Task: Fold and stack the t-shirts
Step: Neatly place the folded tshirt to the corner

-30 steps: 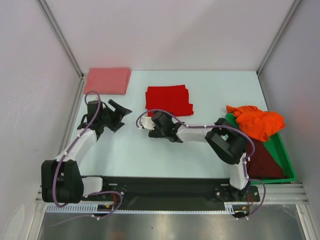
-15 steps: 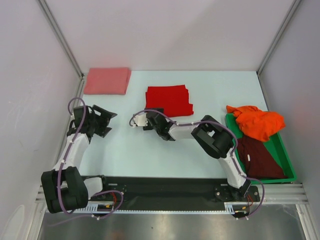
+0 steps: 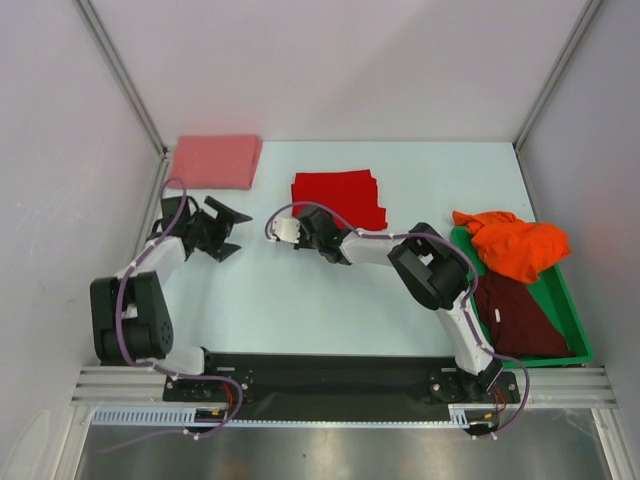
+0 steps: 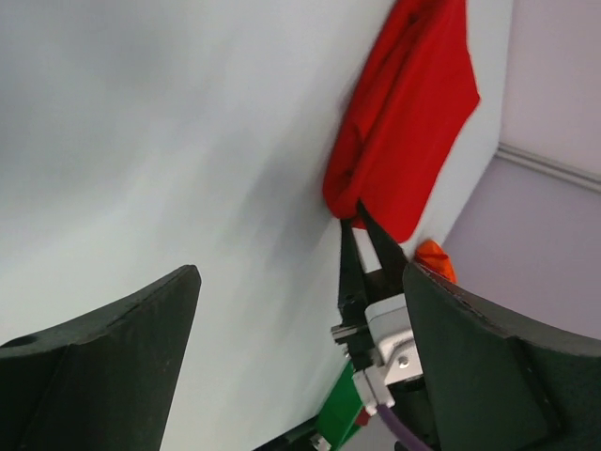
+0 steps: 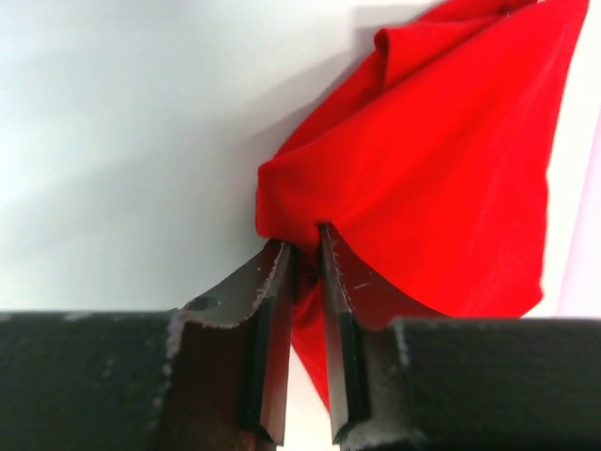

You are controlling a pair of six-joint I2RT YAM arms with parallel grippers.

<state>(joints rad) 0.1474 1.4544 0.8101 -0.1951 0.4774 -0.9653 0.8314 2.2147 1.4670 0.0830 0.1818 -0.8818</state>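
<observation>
A bright red cloth t-shirt [image 3: 338, 199], folded into a flat rectangle, lies at the middle of the pale table [image 3: 300, 300], towards its far side. The right gripper [image 3: 305, 218] reaches in from the right arm to the shirt's near-left corner. In the right wrist view its fingers [image 5: 268, 319] are drawn almost together, and that corner of the red cloth [image 5: 441, 169] is pinched between the tips, bunched into a small fold there. The left wrist view shows the same grip from the side: the right gripper's thin black tips [image 4: 362, 244] meet at the shirt's rolled edge [image 4: 404, 122]. The left gripper [image 3: 235, 232] sits well to the left of the red shirt, over bare table. Its broad black fingers [image 4: 113, 357] are spread wide, with nothing between them. A salmon-pink cloth t-shirt [image 3: 213, 161], neatly folded, lies in the far-left corner of the table, apart from both arms. At the right edge stands a green plastic bin [image 3: 570, 320]. A crumpled orange cloth t-shirt [image 3: 512, 246] is heaped on its far end and spills over the rim towards the table. A dark maroon cloth t-shirt [image 3: 520, 318] lies inside the bin at the near end, partly behind the right arm's upper link.
</observation>
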